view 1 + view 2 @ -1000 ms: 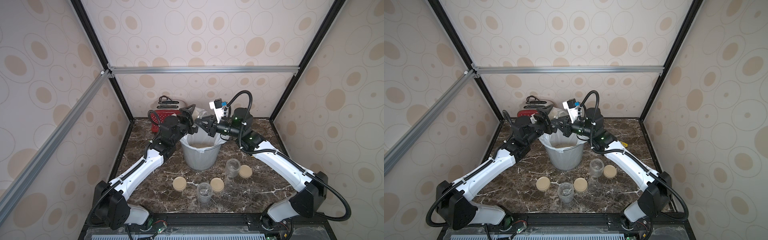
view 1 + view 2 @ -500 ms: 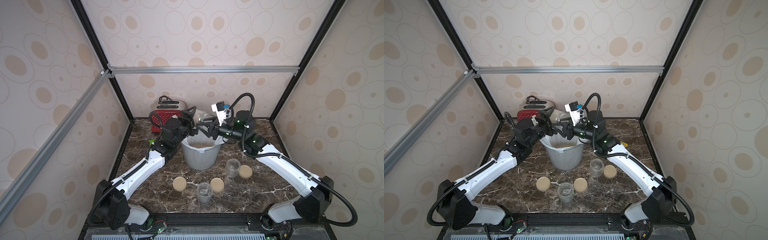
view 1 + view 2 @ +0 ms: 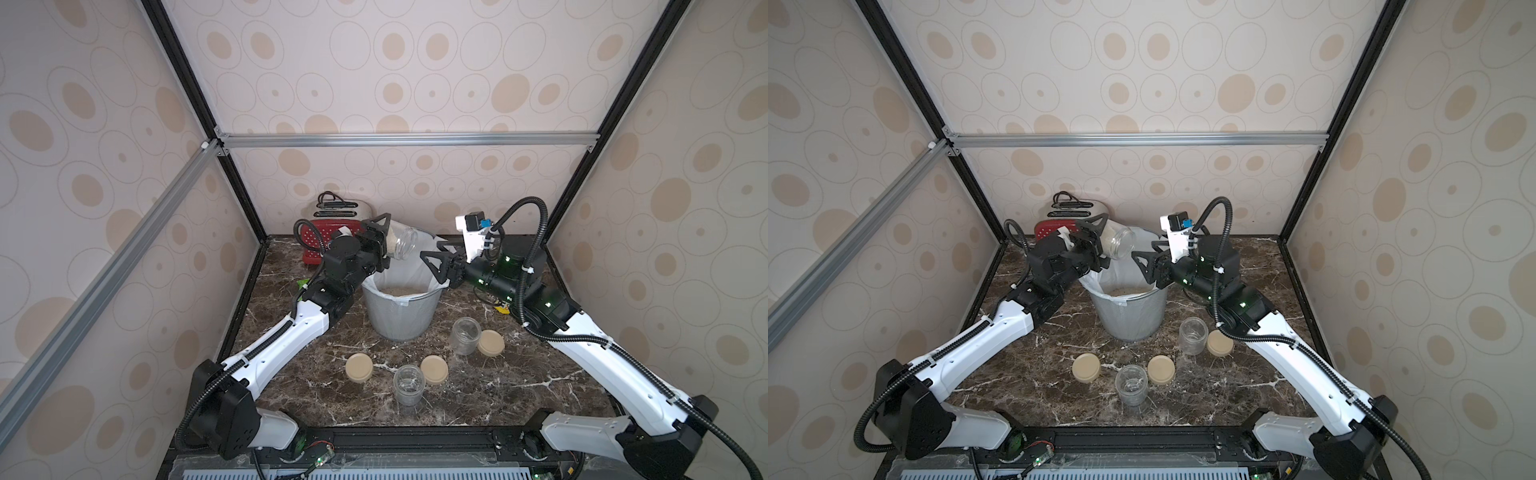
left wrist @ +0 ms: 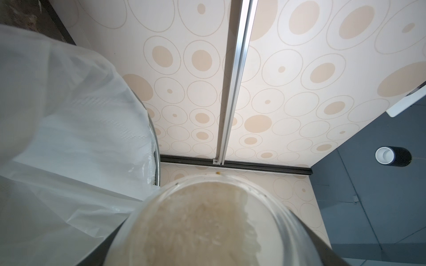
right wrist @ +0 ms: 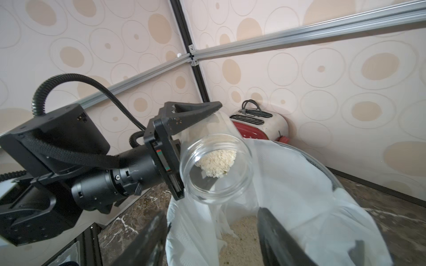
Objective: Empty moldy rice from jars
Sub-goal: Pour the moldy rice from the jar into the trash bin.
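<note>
- Step in hand: emptying the last jar. The left gripper (image 3: pixel 383 241) pinches the held jar (image 3: pixel 404 245) near its base. The jar lies almost level above the bin (image 3: pixel 401 322), at the rim on the left arm's side, with its mouth facing the right arm.
- Right gripper (image 3: pixel 434 253): fingers spread, nothing between them, just in front of the jar mouth over the bin's rim.
- Moldy rice: a loose heap (image 3: pixel 401 291) lies in the bin's white liner. The remainder is a clump (image 5: pixel 216 164) lodged at the held jar's base and is not pouring.
- The far empty jar (image 3: pixel 465 334) and the near empty jar (image 3: pixel 409 384) stand upright on the table (image 3: pixel 519 395). Three lids (image 3: pixel 434 369) lie beside them.
- Judgement: the task is well along, with only the clump left.
- Next move: tip the mouth steeply down inside the liner, probably with a shake or tap, since the clump looks stuck. If the mouth drifts past the rim, grains will land on the table.
- Right wrist view: the only one that looks into the jar mouth. It shows the clump and the spread fingers.
- Left wrist view: shows rice pressed against the glass (image 4: pixel 202 225), but not the mouth or the right gripper.
- Both top views: the only ones that show the empty jars and lids.
</note>
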{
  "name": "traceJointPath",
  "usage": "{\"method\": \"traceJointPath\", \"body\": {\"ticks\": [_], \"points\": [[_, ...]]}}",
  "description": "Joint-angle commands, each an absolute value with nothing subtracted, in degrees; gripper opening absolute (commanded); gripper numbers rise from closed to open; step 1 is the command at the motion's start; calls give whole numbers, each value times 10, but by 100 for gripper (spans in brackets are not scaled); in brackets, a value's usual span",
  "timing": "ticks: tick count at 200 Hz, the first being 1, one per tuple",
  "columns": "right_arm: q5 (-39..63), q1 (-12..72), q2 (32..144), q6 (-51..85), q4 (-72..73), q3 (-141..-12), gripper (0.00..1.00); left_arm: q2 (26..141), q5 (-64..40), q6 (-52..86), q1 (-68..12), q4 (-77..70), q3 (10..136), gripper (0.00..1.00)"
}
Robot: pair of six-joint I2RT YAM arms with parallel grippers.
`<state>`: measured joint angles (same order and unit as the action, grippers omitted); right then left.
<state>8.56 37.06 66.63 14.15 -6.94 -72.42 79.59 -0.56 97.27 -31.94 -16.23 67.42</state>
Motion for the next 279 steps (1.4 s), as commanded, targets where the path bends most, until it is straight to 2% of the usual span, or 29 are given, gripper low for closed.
{"method": "traceJointPath", "body": {"ticks": [1,110,279], "points": [[-9,369,621,139,-109,-693,65,776,6,899,-320,-164,733,47],[-110,367,432,235,-220,-504,65,749,46,741,-320,-47,773,47],[-97,367,378,310,-250,-432,65,741,72,683,-315,-4,785,48]]}}
